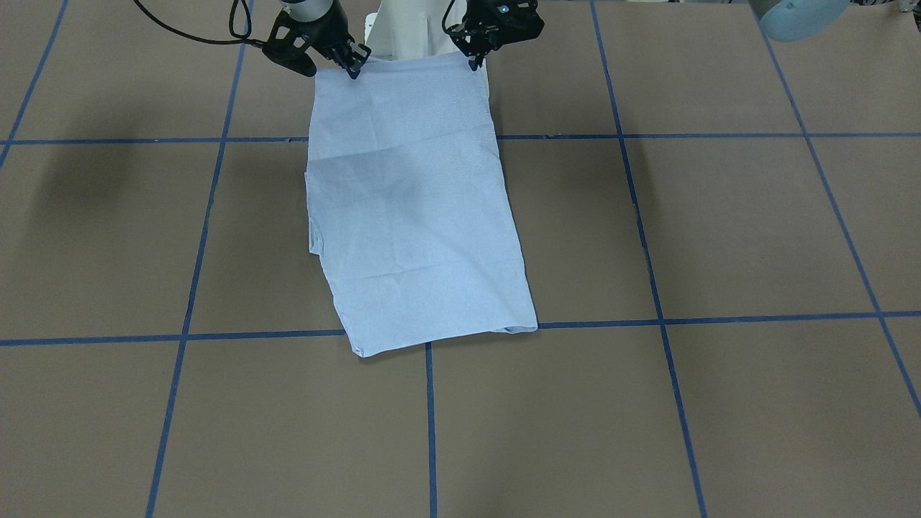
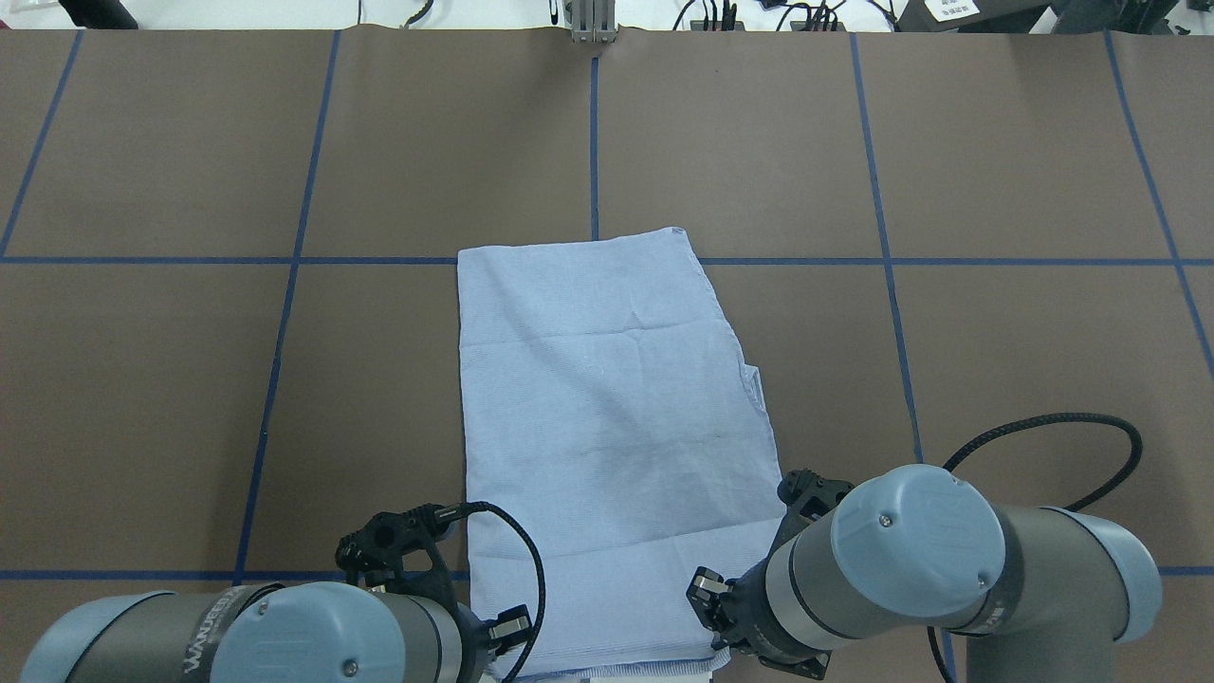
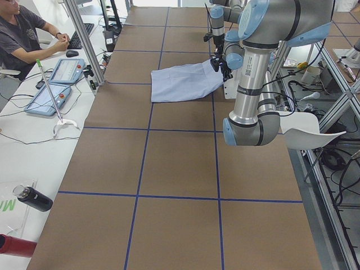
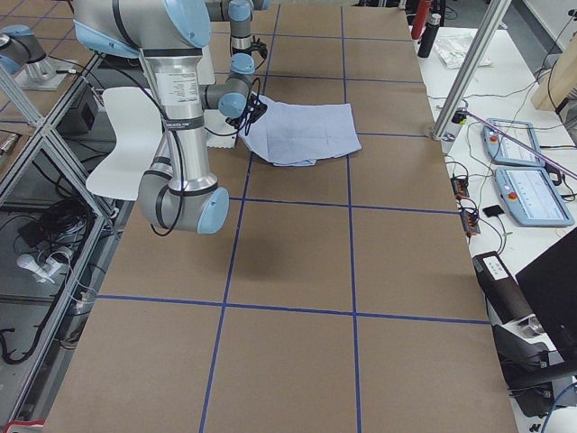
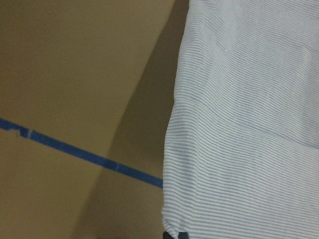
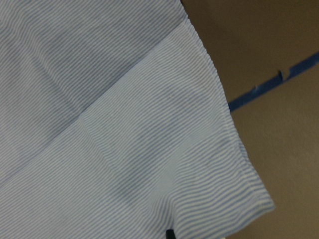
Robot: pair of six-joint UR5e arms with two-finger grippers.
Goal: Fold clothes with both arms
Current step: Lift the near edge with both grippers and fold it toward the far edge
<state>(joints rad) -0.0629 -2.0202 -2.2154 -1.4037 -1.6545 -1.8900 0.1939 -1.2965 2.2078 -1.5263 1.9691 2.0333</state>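
Observation:
The clothes are one light blue-and-white striped shirt (image 1: 410, 208), folded into a long rectangle on the brown table (image 1: 719, 237). Its far end lies flat by a blue tape line. The end nearest the robot's base is raised off the table. My left gripper (image 1: 473, 63) is shut on one corner of that end, and my right gripper (image 1: 354, 70) is shut on the other. In the overhead view, the shirt (image 2: 607, 417) runs between the left gripper (image 2: 507, 628) and the right gripper (image 2: 707, 593). Both wrist views show striped cloth (image 5: 249, 124) (image 6: 99, 124) close up.
Blue tape lines (image 1: 432, 424) divide the table into squares. The white pedestal base (image 1: 403, 32) stands just behind the shirt's held edge. A person (image 3: 22, 34) sits at a side desk with control tablets (image 3: 50, 98). Bottles (image 3: 31, 198) lie there too.

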